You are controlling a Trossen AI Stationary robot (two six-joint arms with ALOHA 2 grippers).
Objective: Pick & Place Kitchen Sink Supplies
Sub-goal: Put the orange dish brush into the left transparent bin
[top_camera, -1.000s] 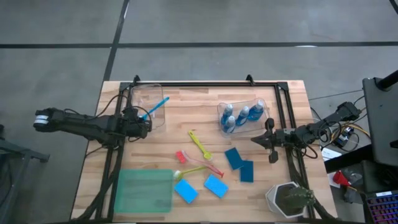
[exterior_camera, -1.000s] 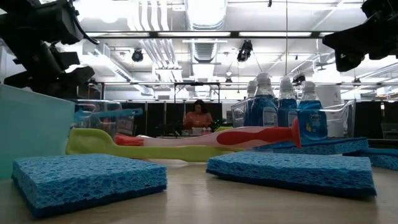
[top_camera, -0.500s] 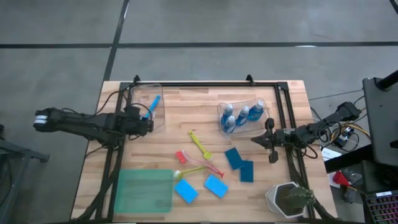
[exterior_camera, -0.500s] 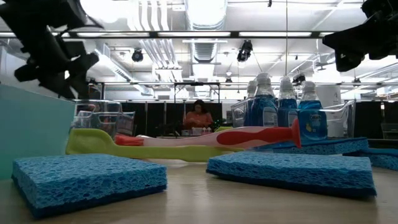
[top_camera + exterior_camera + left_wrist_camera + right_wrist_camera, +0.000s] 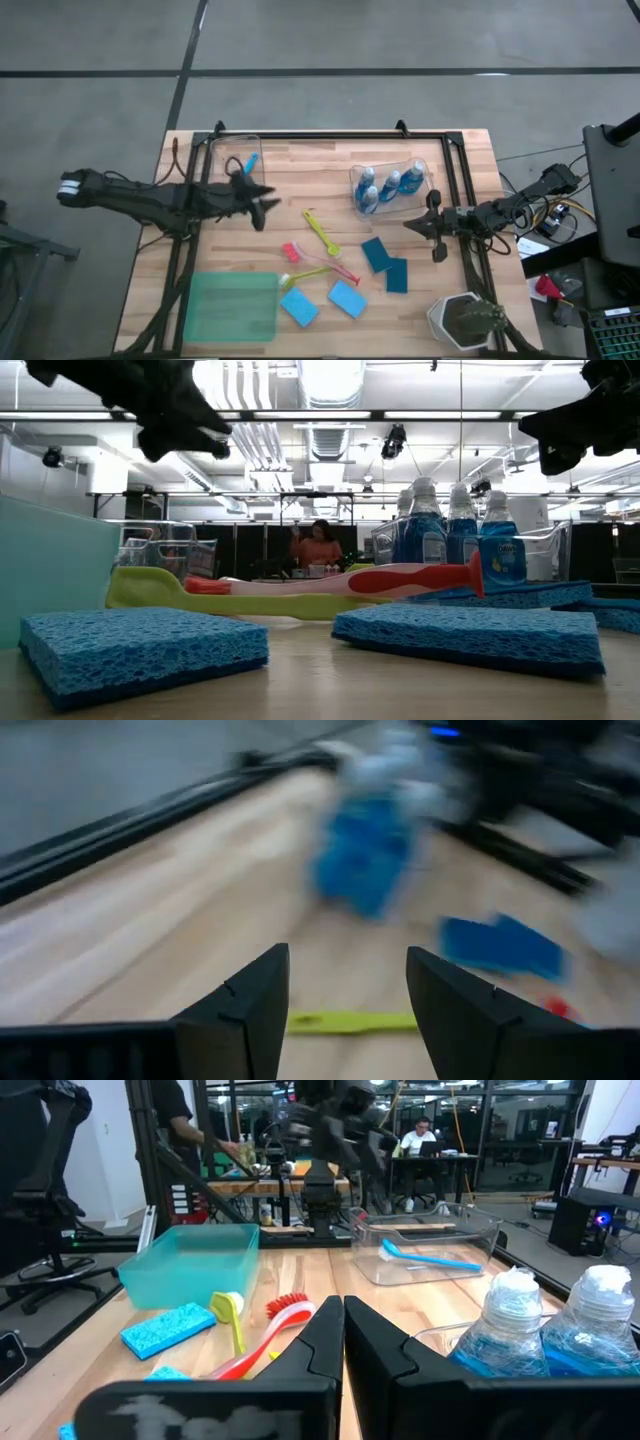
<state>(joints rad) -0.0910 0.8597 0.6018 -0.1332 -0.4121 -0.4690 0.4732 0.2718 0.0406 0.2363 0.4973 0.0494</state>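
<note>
Far left, near the table's front edge, the green tray (image 5: 233,307) lies with nothing in it that the high view shows. Behind it, at the back left corner, a clear bin (image 5: 236,170) holds one blue brush (image 5: 247,163), which lies slanted inside. The left gripper (image 5: 266,203) hangs above the bare wood just right of this bin, its jaws parted and nothing between them; the left wrist view shows its two fingers (image 5: 245,1010) apart over open planks.

Mid-table, loose on the wood, lie a yellow-green brush (image 5: 321,232), a second yellow-green brush (image 5: 305,273) close to the tray's corner, and a pink brush (image 5: 318,260) crossing between them. Two lighter blue sponges (image 5: 298,307) (image 5: 347,298) rest near the front edge, clear of the tray. Two darker teal sponges (image 5: 377,253) (image 5: 397,275) lie just beside each other farther right.

Behind them, a second clear bin (image 5: 392,186) holds the blue bottles (image 5: 389,186) lying side by side; four show clearly.

The right gripper (image 5: 432,228) waits just right of that bin, jaws closed on nothing. A white pot with a plant (image 5: 466,320) stands at the front right corner. A black frame rail (image 5: 330,134) runs along the back edge; the wood between the two bins is open.
</note>
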